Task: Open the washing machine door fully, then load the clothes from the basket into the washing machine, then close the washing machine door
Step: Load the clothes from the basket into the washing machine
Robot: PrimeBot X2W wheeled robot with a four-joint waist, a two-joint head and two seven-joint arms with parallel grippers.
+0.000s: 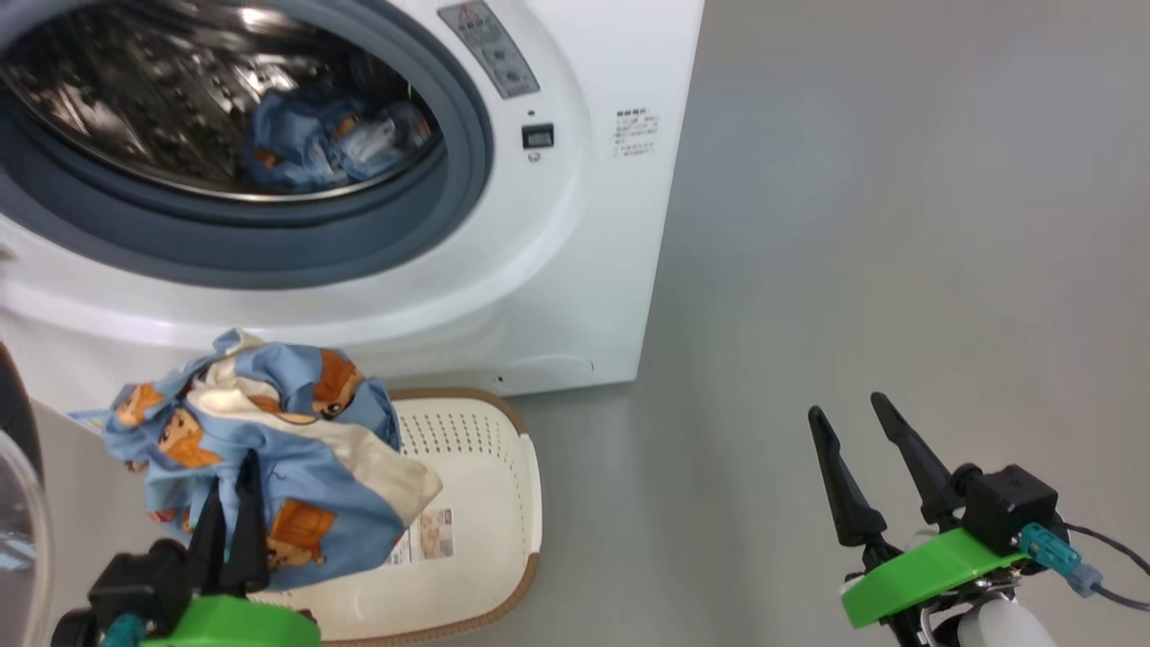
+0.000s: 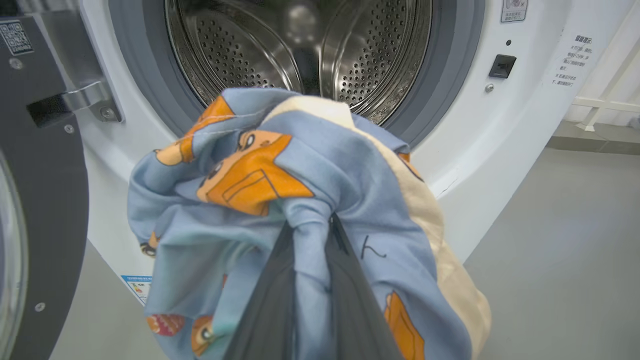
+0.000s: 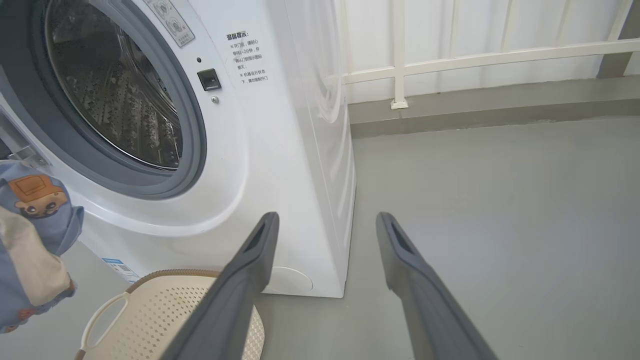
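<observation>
Left claw, at seven o'clock in the head view, is pinched narrow on a bundled garment of light-blue cloth with orange-brown cartoon figures and cream patches. In the left wrist view its two dark fingers clamp a fold of that cloth between them, and the bundle hangs in front of the washer's mouth. At nine o'clock of this claw, on the head view's left edge, the washing machine door stands open, showing part of its black rim and clear glass; the left wrist view has its dark inner face and a metal hinge at nine to ten o'clock. The held garment hovers over the basket, cream-white with a brown rim, which sits on the grey floor just before the washing machine; the cloth hides part of the basket's inside, and the bare part shows a sticker. At twelve o'clock of the basket is the steel drum, ringed by a grey-blue gasket, with a second garment of the same print crumpled low inside it. At four o'clock in the head view the right claw hangs over bare floor, well apart from basket and washer, its fingers spread wide and holding nothing. The right wrist view shows a white railing at one o'clock.
</observation>
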